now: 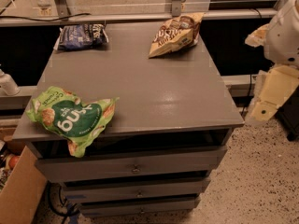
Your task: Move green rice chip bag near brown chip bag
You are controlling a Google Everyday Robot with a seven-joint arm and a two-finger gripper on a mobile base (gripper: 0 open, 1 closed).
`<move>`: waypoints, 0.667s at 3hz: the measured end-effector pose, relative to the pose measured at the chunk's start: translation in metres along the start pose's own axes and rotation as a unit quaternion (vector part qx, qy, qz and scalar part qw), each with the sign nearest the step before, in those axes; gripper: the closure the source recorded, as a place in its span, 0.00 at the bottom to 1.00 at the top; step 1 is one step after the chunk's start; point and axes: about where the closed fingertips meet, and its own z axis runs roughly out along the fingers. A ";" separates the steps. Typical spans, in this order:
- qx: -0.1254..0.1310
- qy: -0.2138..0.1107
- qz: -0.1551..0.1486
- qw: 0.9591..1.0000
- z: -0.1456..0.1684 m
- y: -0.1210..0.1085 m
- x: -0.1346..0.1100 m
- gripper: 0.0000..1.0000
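Note:
The green rice chip bag (71, 118) lies at the front left corner of the grey cabinet top (154, 92), with its lower edge hanging over the front. The brown chip bag (175, 33) lies at the back right of the top. The two bags are far apart. My gripper (270, 94) is on the cream-and-white arm at the right edge of the view. It is off the cabinet's right side, away from both bags and holding nothing that shows.
A dark blue bag (81, 35) lies at the back left of the top. Drawers (135, 167) sit below the top. A cardboard box (21, 190) stands at the lower left on the speckled floor (261, 181). A rail (140, 17) runs behind the cabinet.

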 end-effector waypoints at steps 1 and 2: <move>-0.022 -0.065 -0.011 0.998 0.025 0.003 -0.033 0.00; -0.049 -0.135 -0.025 0.989 0.050 0.012 -0.080 0.00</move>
